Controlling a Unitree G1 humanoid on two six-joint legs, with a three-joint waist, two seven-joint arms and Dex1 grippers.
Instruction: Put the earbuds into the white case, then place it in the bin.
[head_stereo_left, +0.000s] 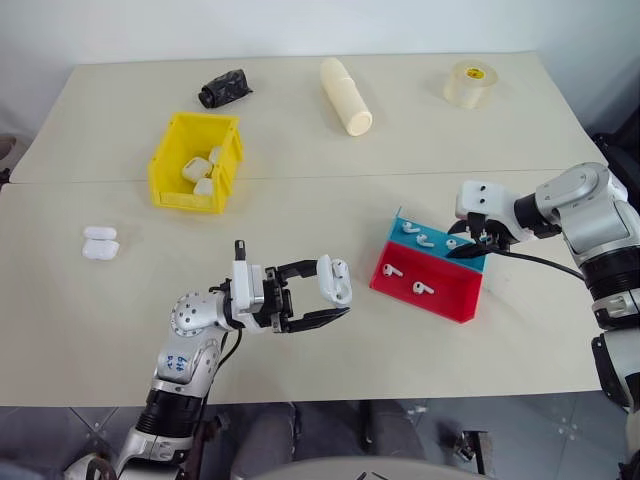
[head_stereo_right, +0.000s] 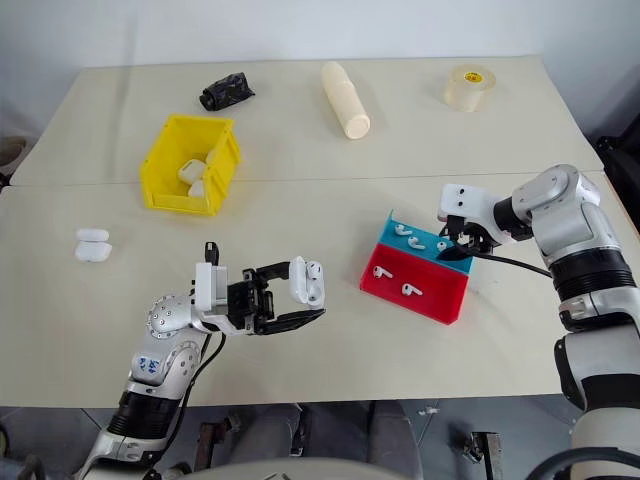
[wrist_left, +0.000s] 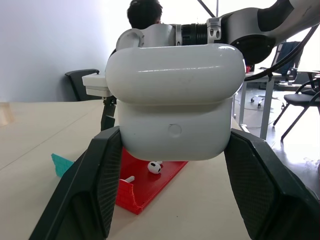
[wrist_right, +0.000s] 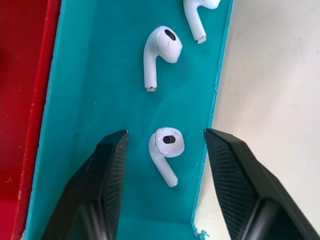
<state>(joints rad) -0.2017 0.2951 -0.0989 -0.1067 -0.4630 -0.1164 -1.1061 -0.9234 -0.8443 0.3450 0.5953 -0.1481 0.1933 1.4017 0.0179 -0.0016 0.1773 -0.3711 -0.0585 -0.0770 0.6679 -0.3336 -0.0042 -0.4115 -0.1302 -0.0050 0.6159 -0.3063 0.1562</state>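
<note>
One spare case (head_stereo_left: 100, 243) at 9 o'clock on the table. Yellow bin (head_stereo_left: 172, 165) at 11, already has cases inside. Left gripper (head_stereo_left: 333, 298) at 6 o'clock, fingers clamped on the white case (head_stereo_left: 335, 280), held off the table, lid looks open. Teal tray (head_stereo_left: 440, 245) and red tray (head_stereo_left: 440, 295) at 3 o'clock. Right gripper (wrist_right: 165, 145) over the teal tray, fingers part-open, straddling an earbud (wrist_right: 166, 150), no contact yet.

Risks: bud sits close to the tray wall, so one finger may land on the rim and flick the bud away. Glossy, tiny, likely to squirt out on squeeze. The lid looks open, so there's somewhere to insert.
</note>
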